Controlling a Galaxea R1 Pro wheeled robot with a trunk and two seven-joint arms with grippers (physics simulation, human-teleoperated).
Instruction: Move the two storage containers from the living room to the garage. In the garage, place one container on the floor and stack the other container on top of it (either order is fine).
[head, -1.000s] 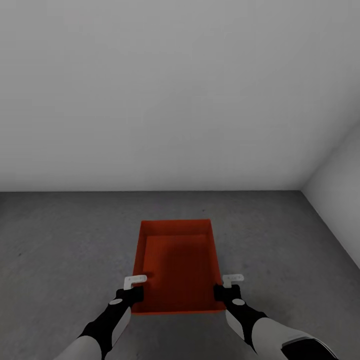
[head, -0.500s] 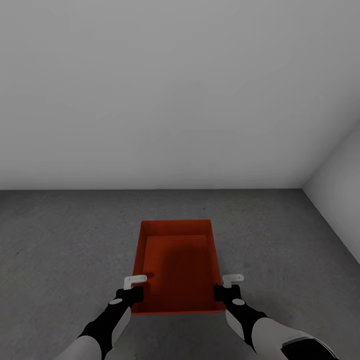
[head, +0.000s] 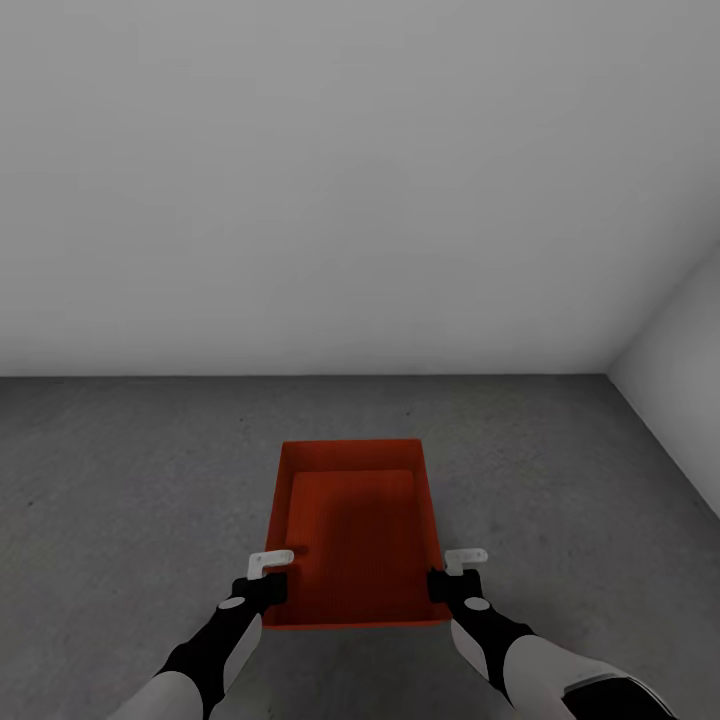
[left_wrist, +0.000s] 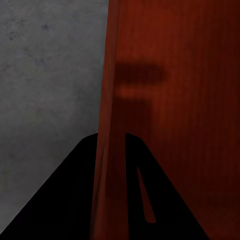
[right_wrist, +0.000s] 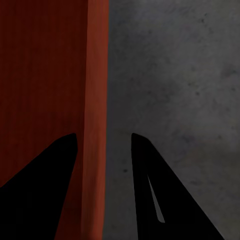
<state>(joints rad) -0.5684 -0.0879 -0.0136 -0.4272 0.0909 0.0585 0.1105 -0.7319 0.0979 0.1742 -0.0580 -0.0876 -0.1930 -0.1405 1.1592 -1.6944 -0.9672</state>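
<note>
The floor (head: 120, 480) is dark grey, mottled concrete, meeting plain white walls (head: 350, 180) that form a corner at the right of the head view. One orange-red bin (head: 352, 530) is in front of the robot, open side up, its long axis pointing away. The left gripper (head: 268, 578) pinches the bin's left wall near the close corner, a finger on each side of the rim. The right gripper (head: 450, 572) straddles the right wall, with a gap beside one finger in its wrist view. Compared with a second ago, bin and arms look unchanged, but the floor and its line with the wall sit slightly higher in the head view.
</note>
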